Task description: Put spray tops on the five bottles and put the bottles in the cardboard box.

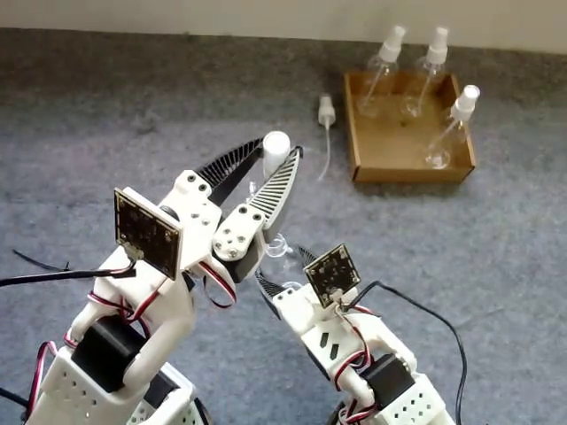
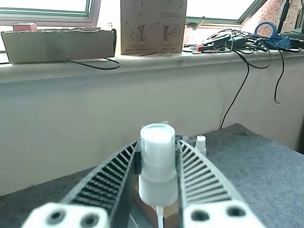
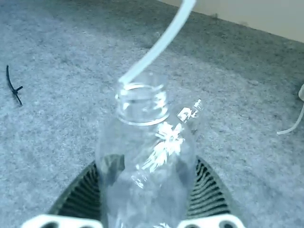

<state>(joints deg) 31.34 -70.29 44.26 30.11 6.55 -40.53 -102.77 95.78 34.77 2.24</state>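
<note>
We are gripping a white spray top (image 1: 276, 146) in our left end effector (image 1: 276, 152), raised above the grey bench (image 1: 133, 106). In the left wrist view, its ribbed fingers (image 2: 199, 175) are pressing against both sides of the cap. The thin dip tube (image 3: 159, 45) is hanging down from the cap, and its lower end is sitting right at the open mouth of a clear bottle (image 3: 145, 156). We cannot tell whether the tip is already inside the neck.

Our right end effector (image 3: 145, 199) is clamping that bottle around its body and holding it upright, directly under the raised spray top.

The cardboard box (image 1: 407, 170) is lying farther out on the bench, well apart from both arms. Three bottles are standing in it, each already wearing a spray top: two at the far side (image 1: 381, 71) (image 1: 425, 75) and one near the right wall (image 1: 447, 133). A second spray top (image 1: 326, 111) is lying loose on the bench just beside the box's left wall, with its tube trailing toward us. A small black tie (image 3: 13, 88) is lying on the bench far to the left of the held bottle.
</note>
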